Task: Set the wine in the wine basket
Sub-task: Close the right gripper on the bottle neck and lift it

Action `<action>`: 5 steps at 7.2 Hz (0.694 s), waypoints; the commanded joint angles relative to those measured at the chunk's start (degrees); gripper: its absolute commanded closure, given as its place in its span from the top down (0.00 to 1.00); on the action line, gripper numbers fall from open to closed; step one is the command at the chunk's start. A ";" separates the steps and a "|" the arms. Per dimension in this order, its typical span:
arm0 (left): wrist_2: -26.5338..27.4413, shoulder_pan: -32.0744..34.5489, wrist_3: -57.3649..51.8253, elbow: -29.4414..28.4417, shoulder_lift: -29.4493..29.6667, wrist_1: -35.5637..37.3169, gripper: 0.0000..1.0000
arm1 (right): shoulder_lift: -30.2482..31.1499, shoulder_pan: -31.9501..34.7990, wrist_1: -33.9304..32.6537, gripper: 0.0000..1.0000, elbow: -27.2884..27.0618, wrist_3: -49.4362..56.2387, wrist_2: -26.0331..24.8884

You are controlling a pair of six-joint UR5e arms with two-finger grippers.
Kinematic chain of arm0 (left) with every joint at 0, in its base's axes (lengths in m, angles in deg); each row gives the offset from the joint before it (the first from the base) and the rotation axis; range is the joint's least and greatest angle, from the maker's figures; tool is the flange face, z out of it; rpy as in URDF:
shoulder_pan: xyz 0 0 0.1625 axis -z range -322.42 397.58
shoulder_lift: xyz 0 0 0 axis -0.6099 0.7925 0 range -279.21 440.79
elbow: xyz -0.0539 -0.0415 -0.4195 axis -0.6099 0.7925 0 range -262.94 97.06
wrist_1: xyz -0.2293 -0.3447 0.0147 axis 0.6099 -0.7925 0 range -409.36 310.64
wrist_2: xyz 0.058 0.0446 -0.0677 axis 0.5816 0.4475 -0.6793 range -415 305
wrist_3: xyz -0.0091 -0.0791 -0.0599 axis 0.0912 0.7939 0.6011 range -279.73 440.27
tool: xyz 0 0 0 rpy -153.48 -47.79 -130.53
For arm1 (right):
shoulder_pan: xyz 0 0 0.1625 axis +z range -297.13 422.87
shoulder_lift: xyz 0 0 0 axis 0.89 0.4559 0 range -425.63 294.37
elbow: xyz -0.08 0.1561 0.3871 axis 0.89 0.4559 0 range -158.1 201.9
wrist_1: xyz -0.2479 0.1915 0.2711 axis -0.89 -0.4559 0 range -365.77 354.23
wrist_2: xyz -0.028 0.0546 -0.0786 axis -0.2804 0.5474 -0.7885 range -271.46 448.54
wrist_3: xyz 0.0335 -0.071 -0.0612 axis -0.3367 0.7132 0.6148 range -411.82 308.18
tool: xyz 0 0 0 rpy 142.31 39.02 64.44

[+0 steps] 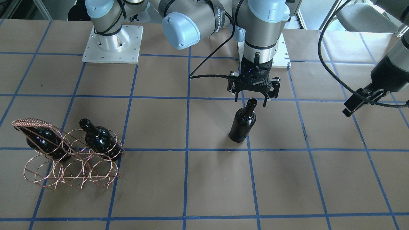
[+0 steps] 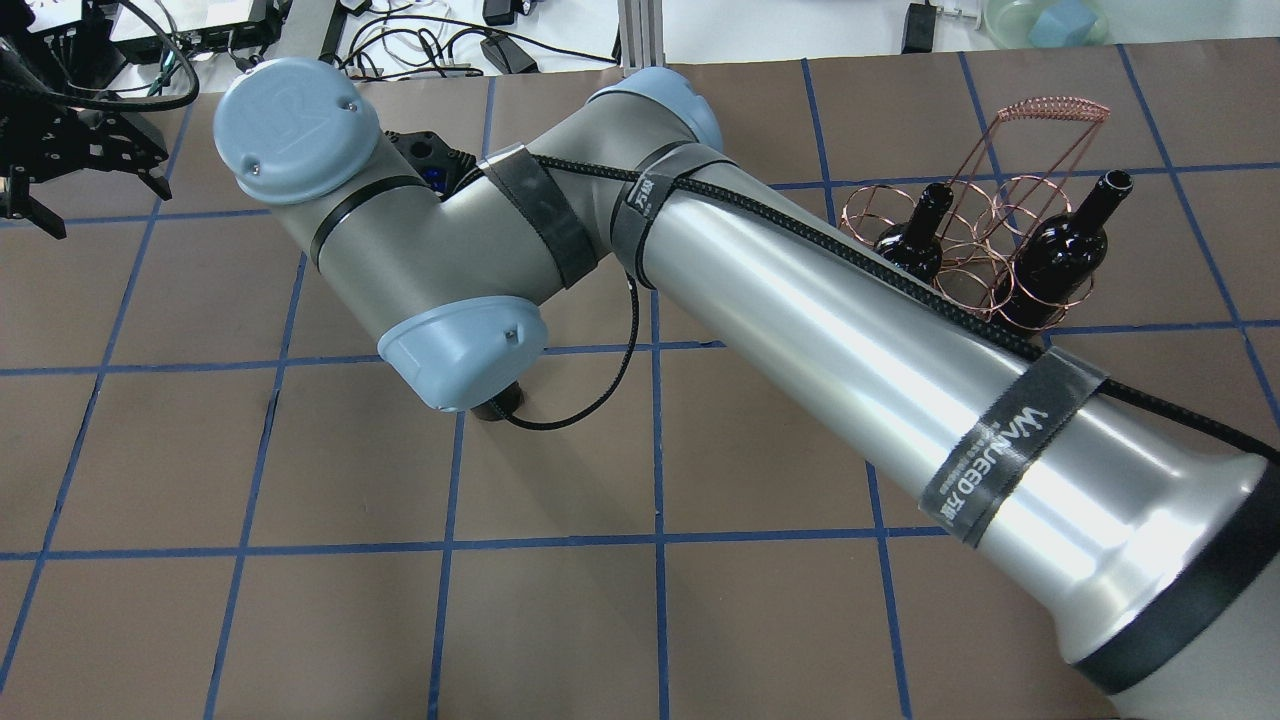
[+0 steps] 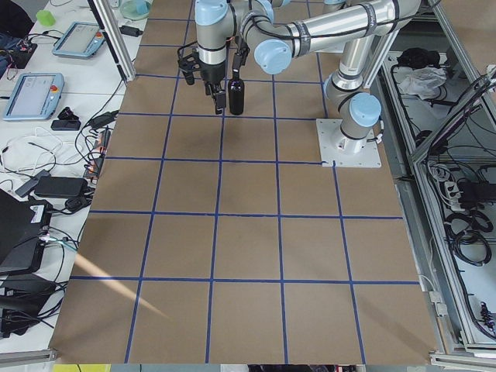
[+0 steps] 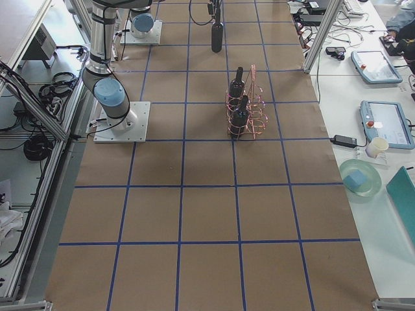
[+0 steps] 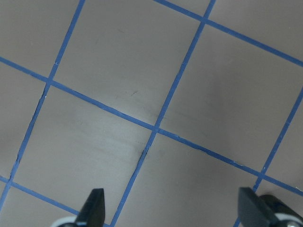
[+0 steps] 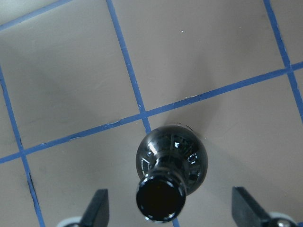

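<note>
Pre-grasp stage. The bottle [image 1: 243, 123] stands upright near the centre of the front view, on the table [image 1: 207, 191] and well apart from the basket [image 1: 73, 166] at lower left. The right gripper [image 1: 251, 101] hovers over its mouth, fingers spread wide, one on each side and touching nothing. The right wrist cam agrees: the open mouth sits low in frame between the two fingers [image 6: 98, 205], a bit left of centre, with clear gap on both sides.

The left gripper [image 5: 171, 205] is off at the front view's right edge. Its fingers are apart too, with only bare table below and nothing held.

The basket holds two more bottles [image 1: 97, 137], both in the row farther up the frame. The rings toward the bottom edge look empty.

So, as I read it, bottle no. 3 is waiting for pickup and nothing is gripped yet.

Next move, prob.:
- Drop straight down so the fingers bracket the neck below the lip, and centre a touch first.
- Squeeze, then lift clear.
- Carry across to lower left and lower the base into a free ring. It will need to be vertical & well aligned, as the wire rings look a snug fit.
</note>
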 commanded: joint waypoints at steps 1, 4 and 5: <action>-0.11 0.00 0.00 0.02 0.07 0.07 1.00 | -0.35 0.00 -0.04 0.85 0.00 1.69 -0.87; -0.11 0.00 0.00 0.02 0.25 0.16 1.00 | -1.50 0.00 -2.50 0.75 -0.09 1.87 -0.96; -0.11 0.00 -0.09 0.02 0.25 0.24 1.00 | -1.32 0.00 -2.42 0.66 -0.26 1.87 -0.96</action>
